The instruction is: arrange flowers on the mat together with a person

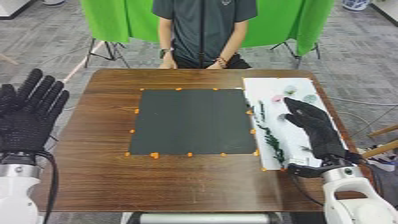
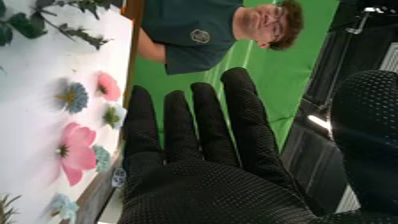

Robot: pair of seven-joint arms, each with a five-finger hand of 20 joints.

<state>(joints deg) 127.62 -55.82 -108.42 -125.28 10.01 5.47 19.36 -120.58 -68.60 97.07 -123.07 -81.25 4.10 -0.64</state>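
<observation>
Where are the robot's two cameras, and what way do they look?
Head view: on its head, looking forward and down at the dark mat on the table; its left hand and right hand show.
Right wrist view: on its right wrist, looking along that hand, past flowers on a white sheet, toward green cloth.
Both share: right hand, flowers, white sheet, green cloth.

The left arm [image 1: 18, 186] and right arm [image 1: 348, 186] are extended from the near side. The left robot hand [image 1: 24, 131], at left, is held with fingers [image 1: 41, 92] straight and parted, directed far. The right robot hand [image 1: 313, 125], at right, is angled far and leftward, its fingers extended, thumb [image 2: 369, 120] held apart.
</observation>
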